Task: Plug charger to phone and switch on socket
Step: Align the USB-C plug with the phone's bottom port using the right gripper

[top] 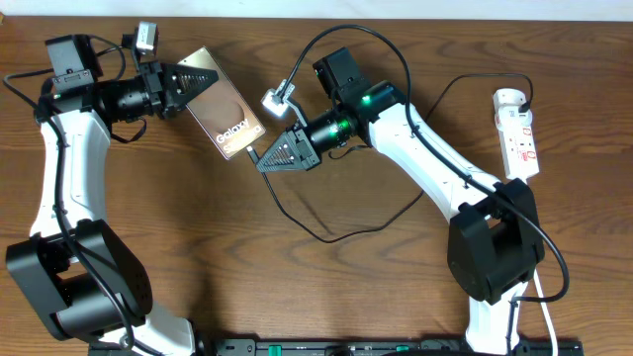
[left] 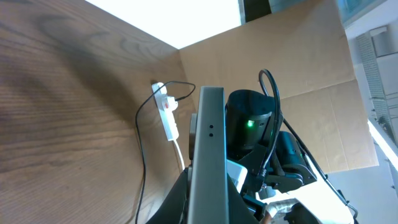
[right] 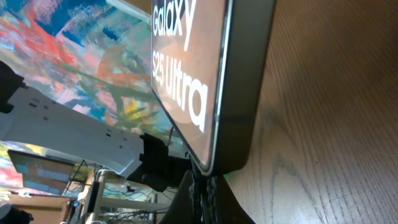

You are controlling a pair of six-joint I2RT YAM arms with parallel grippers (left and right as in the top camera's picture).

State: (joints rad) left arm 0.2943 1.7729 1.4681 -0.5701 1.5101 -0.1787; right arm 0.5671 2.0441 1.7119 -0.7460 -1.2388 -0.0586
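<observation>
My left gripper [top: 198, 81] is shut on the upper end of the phone [top: 229, 119] and holds it tilted above the table. In the left wrist view the phone [left: 208, 149] shows edge-on between the jaws [left: 208, 208]. My right gripper [top: 269, 160] is shut on the connector end of the charger, right at the phone's lower edge. The charger's black cable [top: 326, 235] loops over the table towards the socket [top: 518, 133] at the far right. In the right wrist view the shut fingers [right: 202, 190] meet the lower edge of the phone [right: 186, 74]. The connector tip sticks out past them.
The socket [left: 168, 115] lies by a cardboard wall [left: 298, 68] at the table's right end, with the black cable [left: 142, 162] running from it. The thick white cord [top: 542, 297] drops off the front edge by the right arm's base [top: 490, 247].
</observation>
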